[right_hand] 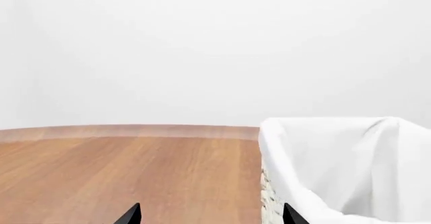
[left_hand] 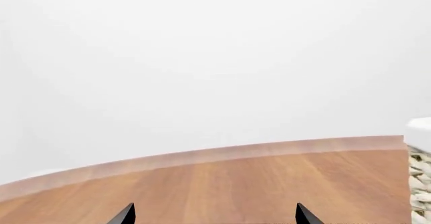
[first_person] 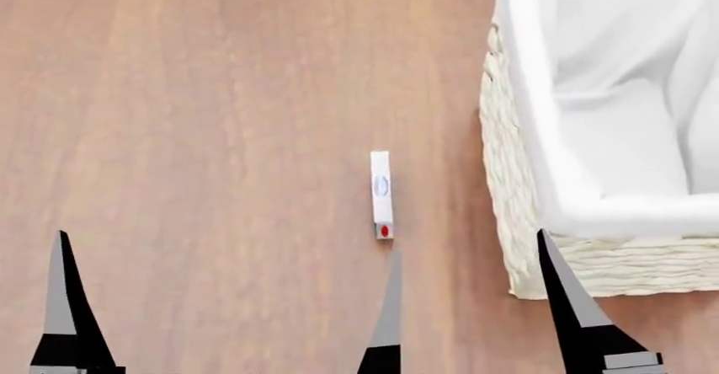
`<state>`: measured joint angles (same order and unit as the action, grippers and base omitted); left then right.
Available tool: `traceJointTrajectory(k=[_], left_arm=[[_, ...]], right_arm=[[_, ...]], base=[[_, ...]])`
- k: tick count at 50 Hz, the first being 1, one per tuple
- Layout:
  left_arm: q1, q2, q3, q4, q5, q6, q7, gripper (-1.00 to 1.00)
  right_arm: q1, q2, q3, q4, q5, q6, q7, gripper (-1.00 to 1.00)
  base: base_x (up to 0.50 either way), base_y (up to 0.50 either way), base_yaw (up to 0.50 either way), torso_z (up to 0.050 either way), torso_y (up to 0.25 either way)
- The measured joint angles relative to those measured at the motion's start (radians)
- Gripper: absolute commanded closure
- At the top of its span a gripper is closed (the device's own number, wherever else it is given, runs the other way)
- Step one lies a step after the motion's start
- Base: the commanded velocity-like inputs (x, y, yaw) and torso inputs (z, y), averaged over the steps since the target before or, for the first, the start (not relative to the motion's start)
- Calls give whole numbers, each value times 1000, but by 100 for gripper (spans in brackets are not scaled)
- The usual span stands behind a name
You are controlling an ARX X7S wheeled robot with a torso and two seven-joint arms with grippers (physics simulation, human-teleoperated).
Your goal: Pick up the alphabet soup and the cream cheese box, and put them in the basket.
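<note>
While standing edge-up, cream cheese box (first_person: 382, 194) sits just ahead of right hand (first_person: 470, 294).

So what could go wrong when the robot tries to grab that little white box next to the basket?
1. The cream cheese box is thin and stands on its narrow edge on the table, so a nudge might tip it over.
2. It sits close to the basket, so the right claw, open around that gap, could bump the wicker wall.
3. The soup can is not in any view, so the robot may have to look around to find it.
</note>
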<state>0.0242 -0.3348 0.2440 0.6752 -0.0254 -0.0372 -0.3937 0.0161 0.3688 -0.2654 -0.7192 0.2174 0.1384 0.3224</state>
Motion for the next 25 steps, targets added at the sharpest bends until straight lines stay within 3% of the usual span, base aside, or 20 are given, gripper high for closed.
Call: traceJointTrajectory(k=[25], left_arm=[[-4, -3, 4, -5, -16, 0, -8, -100]], right_arm=[[1, 8, -6, 3, 5, -1, 6, -100]], base=[[0, 0, -254, 0, 0]])
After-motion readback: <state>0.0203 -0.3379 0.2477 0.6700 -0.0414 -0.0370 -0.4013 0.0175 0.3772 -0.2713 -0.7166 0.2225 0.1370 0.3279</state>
